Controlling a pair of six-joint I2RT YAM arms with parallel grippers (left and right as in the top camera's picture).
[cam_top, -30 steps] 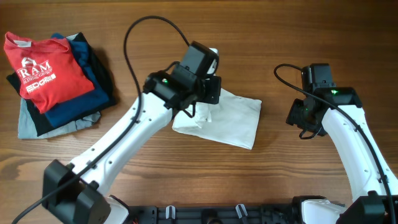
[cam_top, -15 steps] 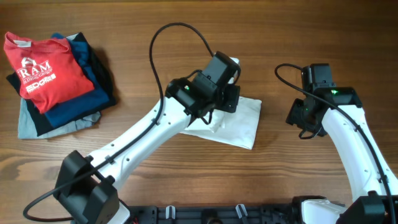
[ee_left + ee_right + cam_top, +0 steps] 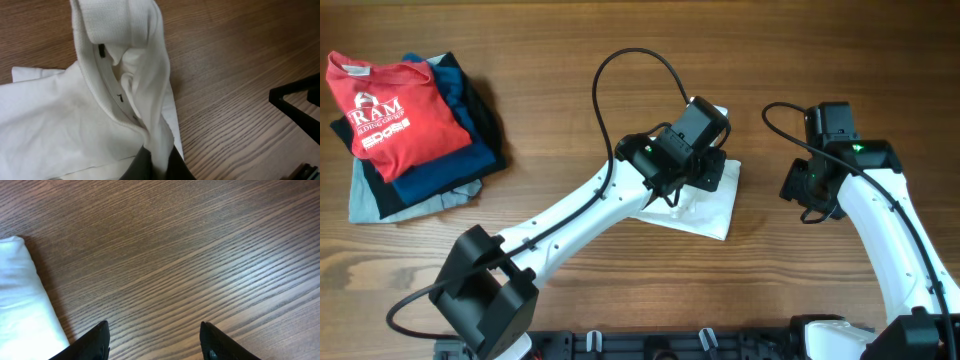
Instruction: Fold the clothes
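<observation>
A white garment [image 3: 705, 208] lies partly folded at the table's middle. My left gripper [image 3: 705, 168] is shut on a bunched edge of it near the collar and holds that edge up over the rest of the cloth; in the left wrist view the lifted white fabric [image 3: 135, 75] hangs from my left gripper's fingers [image 3: 156, 167]. My right gripper [image 3: 807, 190] is open and empty, hovering over bare wood just right of the garment. In the right wrist view my right gripper's fingers [image 3: 155, 340] are spread apart, and the garment's edge [image 3: 22, 305] shows at the left.
A stack of folded clothes, with a red printed T-shirt [image 3: 392, 110] on top of blue, black and grey ones, sits at the table's far left. The wooden table [image 3: 570, 60] shows all around.
My left arm has carried the gripped white cloth to the right, across the garment. The right arm has not moved.
</observation>
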